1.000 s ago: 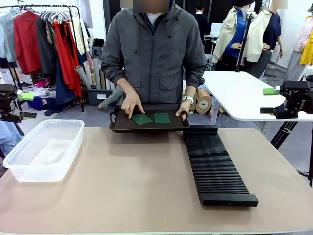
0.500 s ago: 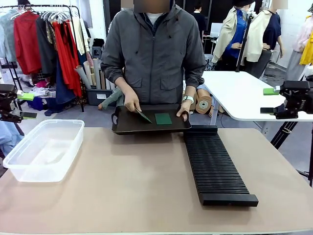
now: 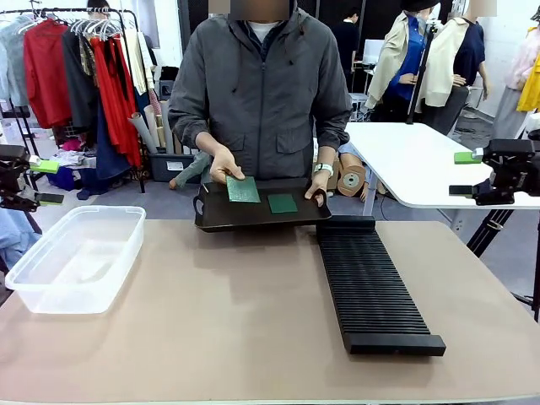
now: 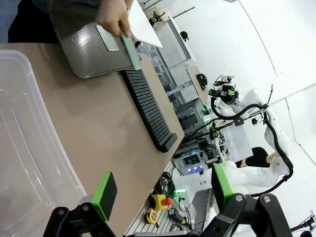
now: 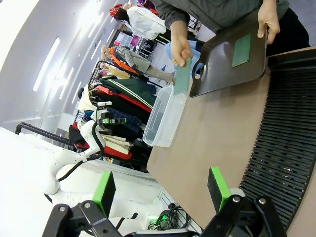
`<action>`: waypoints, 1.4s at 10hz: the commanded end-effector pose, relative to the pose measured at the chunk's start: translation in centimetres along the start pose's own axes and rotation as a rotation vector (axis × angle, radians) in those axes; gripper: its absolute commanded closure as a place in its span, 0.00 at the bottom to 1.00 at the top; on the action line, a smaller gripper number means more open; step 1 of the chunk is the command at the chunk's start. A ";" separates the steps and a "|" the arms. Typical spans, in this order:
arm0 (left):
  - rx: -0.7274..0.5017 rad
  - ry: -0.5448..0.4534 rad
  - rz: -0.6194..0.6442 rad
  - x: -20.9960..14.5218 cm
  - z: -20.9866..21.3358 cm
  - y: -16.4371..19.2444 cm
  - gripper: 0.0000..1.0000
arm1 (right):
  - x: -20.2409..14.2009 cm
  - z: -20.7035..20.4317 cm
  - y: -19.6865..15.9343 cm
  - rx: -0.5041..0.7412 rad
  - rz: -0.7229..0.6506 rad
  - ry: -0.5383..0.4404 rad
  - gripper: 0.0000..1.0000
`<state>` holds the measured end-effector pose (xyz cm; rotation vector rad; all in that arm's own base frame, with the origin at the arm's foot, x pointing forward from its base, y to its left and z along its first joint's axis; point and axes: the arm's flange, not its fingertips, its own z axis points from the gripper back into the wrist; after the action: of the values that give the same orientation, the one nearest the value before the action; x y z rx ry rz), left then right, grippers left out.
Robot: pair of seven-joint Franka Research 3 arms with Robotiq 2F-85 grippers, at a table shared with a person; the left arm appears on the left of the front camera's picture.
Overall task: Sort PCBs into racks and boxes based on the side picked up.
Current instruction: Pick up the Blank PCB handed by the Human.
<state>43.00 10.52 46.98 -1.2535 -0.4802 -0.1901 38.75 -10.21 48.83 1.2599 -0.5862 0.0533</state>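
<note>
Across the table a person's hand holds one PCB (image 3: 243, 189) tilted up above the flat black tray (image 3: 218, 221), paler face towards me. That lifted PCB (image 4: 129, 47) (image 5: 181, 76) also appears in both wrist views. A second PCB (image 3: 282, 203) (image 4: 107, 38) (image 5: 241, 50) lies flat on the tray, dark face up. The black slotted rack (image 3: 371, 287) (image 5: 286, 143) lies right of centre. The clear box (image 3: 76, 257) (image 4: 24, 148) stands at the left. My left gripper (image 3: 46, 182) (image 4: 163, 190) hangs open off the left edge, my right gripper (image 3: 462, 174) (image 5: 160, 191) open off the right.
The person's other hand grips the tray's right end. A white table (image 3: 422, 160) stands behind at the right, and a clothes rail (image 3: 76, 67) behind at the left. Bare tan tabletop (image 3: 228, 312) lies between box and rack.
The person has picked one PCB up off the tray and turned it up on edge, then face towards me. Neither gripper has moved.
</note>
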 end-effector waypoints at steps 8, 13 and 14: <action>-0.081 -0.026 0.120 -0.8 -4.6 1.3 0.00 | 0.0 0.0 0.2 0.004 0.003 -0.002 0.00; -0.105 0.035 0.193 -4.5 -12.0 1.4 0.00 | 0.0 0.0 0.2 0.004 0.003 -0.002 0.00; -0.097 0.032 0.225 -4.8 -13.7 1.6 0.00 | 0.0 0.0 0.2 0.004 0.003 -0.002 0.00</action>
<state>42.87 -1.46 40.18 -1.3817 -0.2939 -0.0941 38.76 -10.21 48.82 1.2594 -0.5857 0.0530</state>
